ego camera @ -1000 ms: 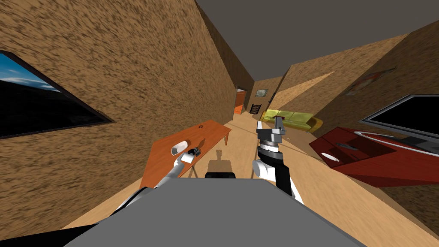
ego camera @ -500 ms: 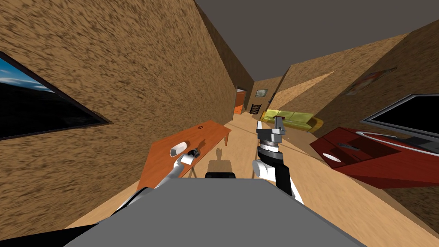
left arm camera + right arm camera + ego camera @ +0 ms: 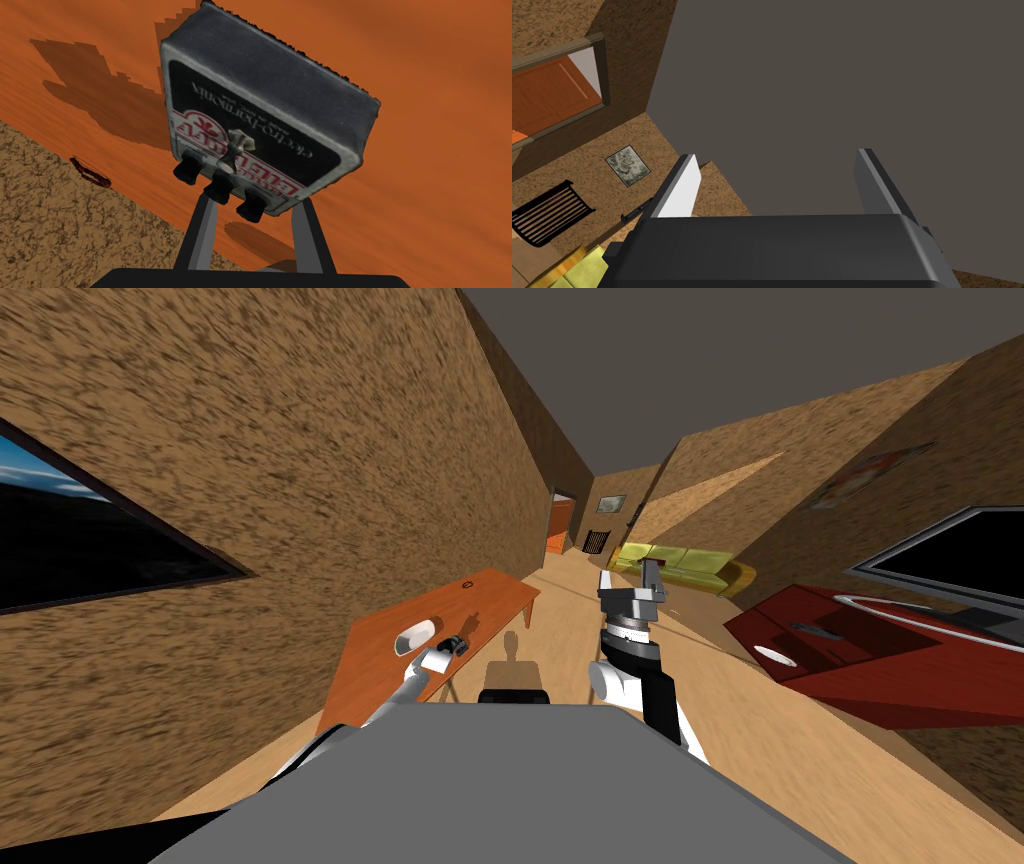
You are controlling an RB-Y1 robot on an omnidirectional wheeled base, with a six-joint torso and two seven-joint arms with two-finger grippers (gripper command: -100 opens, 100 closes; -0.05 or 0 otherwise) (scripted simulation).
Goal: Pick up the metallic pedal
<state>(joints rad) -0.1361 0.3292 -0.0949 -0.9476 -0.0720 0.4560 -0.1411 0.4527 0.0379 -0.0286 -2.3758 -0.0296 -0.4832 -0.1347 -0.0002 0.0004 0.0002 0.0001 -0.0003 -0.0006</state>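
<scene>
The metallic pedal point(image 3: 260, 115), a grey box with a black and red face, a toggle switch and three black knobs, lies on the orange table point(image 3: 425, 150). In the left wrist view my left gripper point(image 3: 252, 210) has its two fingers drawn in against the sides of the pedal's knob end. From the head camera the left gripper point(image 3: 455, 645) reaches over the orange table point(image 3: 495, 593) near its front edge. My right gripper point(image 3: 630, 578) is raised over the floor to the right of the table, and its wrist view shows the right gripper point(image 3: 777, 160) open and holding nothing.
A white cylinder point(image 3: 418, 633) lies on the table just left of my left hand, and a small ring point(image 3: 467, 584) sits near the table's far edge. A green sofa point(image 3: 680, 563) stands at the back. A red cabinet point(image 3: 870, 653) is on the right.
My left gripper's fingers have drawn in from wide open onto the pedal. The arms and the room look the same otherwise.
</scene>
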